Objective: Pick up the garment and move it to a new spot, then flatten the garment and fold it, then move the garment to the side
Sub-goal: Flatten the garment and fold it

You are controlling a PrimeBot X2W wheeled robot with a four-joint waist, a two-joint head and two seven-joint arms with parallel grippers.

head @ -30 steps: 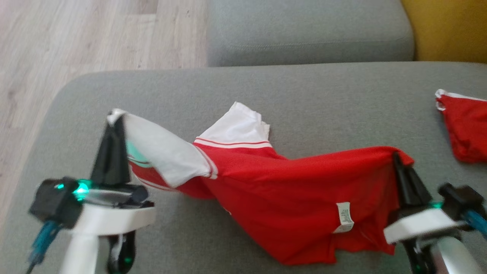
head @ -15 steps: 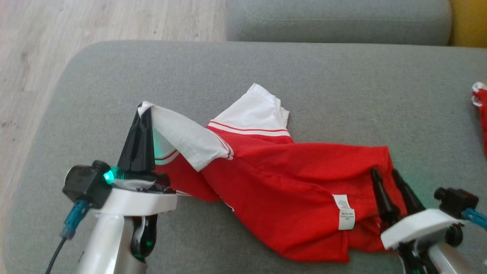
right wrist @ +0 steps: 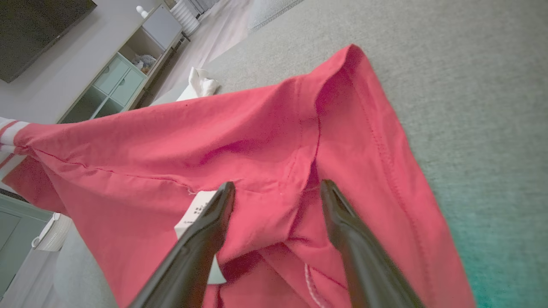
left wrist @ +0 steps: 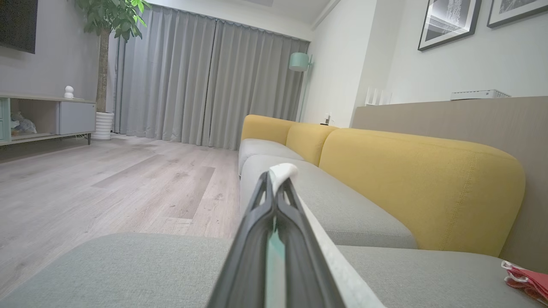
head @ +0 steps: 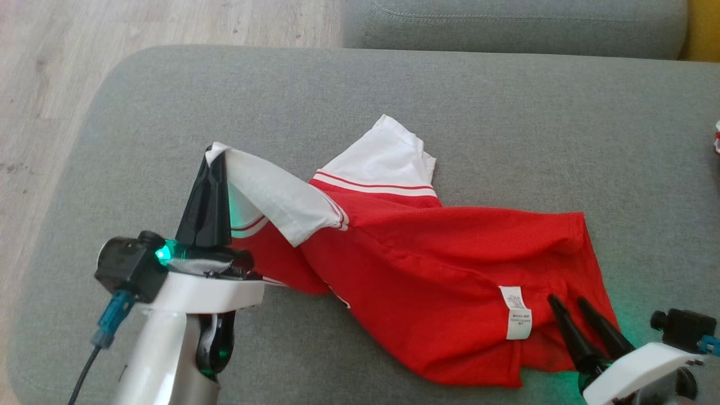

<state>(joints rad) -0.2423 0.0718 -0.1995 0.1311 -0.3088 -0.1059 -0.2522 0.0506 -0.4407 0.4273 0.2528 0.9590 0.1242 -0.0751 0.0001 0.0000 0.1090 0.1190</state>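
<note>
Your left gripper is clamped shut on the white sleeve, holding it up off the grey sofa. Its wrist view adds the yellow backrests and a second red cloth. The garment lies twisted mid-cushion. Your right gripper stands apart, gripping nothing. Its wrist view places the fingers over the red fabric beside the label.

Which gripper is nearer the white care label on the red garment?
Right. The right gripper is open just beside the care label; the left gripper pinches the white sleeve far across.
</note>
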